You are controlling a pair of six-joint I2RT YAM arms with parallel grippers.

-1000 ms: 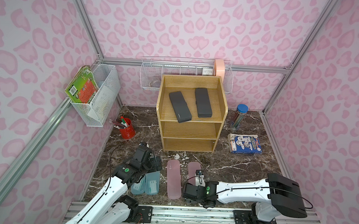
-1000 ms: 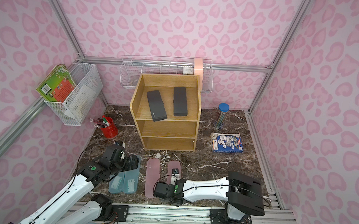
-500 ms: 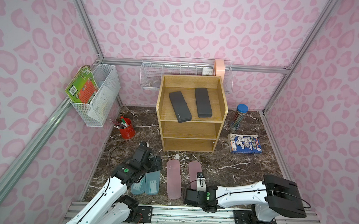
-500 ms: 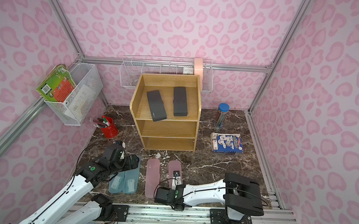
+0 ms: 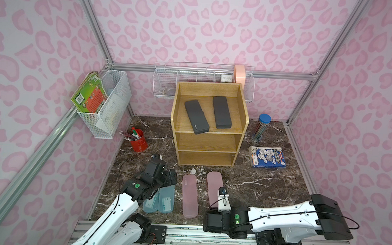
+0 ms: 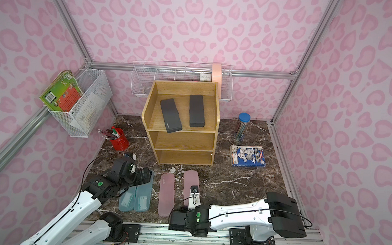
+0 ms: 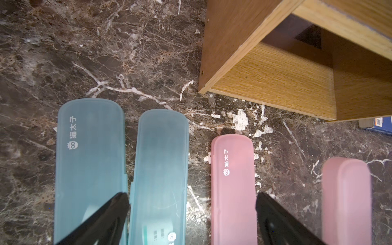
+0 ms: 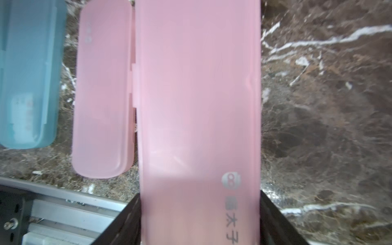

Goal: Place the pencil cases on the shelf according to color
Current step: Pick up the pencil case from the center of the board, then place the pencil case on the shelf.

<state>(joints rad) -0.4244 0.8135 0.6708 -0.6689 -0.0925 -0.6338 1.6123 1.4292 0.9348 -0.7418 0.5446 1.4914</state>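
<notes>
The right gripper (image 8: 200,214) is clamped on a long, translucent pink plastic pencil case with rounded ends (image 8: 197,95). In the right wrist view its two black fingers (image 8: 270,216) press against the case's long edges, near the end printed with a small round logo. The jaws stand partly closed, held apart by the width of the case. In both top views this held pink case (image 5: 214,182) points lengthwise toward the light oak wooden three-tier shelf (image 5: 206,149). Its near end is hidden under the wrist, but the case is lifted clear of the dark marble-patterned tabletop (image 5: 267,184).

A second pink case (image 5: 189,196) lies flat just beside it on the left, parallel to it. Further left, two translucent teal-blue cases (image 5: 167,198) lie side by side, touching along their long edges.

The left gripper (image 7: 192,199) has its jaws spread wide and holds nothing. In the top views it hangs over the far ends of the teal-blue cases. In the left wrist view one finger (image 7: 106,216) shows over the seam between those two cases and the other over the gap between the pink ones.

Two matte black cases (image 5: 196,116) lie on the shelf's rimmed top tier, the left one angled and the right one nearly straight.
</notes>
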